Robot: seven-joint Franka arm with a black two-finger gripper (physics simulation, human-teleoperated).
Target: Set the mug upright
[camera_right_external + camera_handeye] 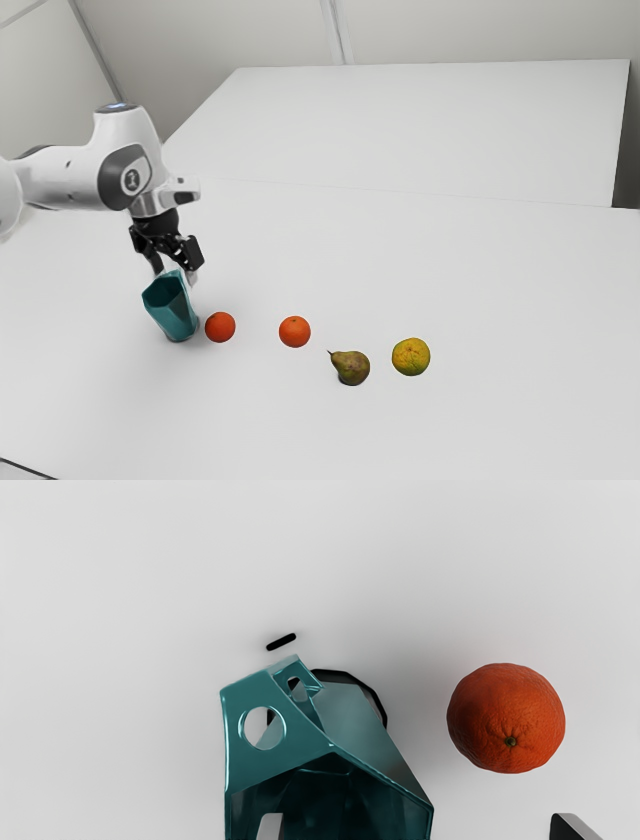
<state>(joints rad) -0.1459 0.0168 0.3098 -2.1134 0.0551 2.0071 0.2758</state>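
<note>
Well, an orange (220,327) is crowding the mug (174,312).
A second orange (294,332), a pear (351,367) and a yellow-green fruit (411,357) are lying farther off; the mug, well in from the worktop's (450,270) edge at the exterior view's lower left, is facing mouth-up, long axis near upright; the gripper (175,270), spread and empty, is hovering by its rim.

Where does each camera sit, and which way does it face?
Exterior view: beside the arm, looking down across the white table; arm and open gripper show.
Wrist view: on the arm's hand, looking down at the tabletop; two fingertips show at the bottom edge.
Both share: the teal mug and the orange beside it.
</note>
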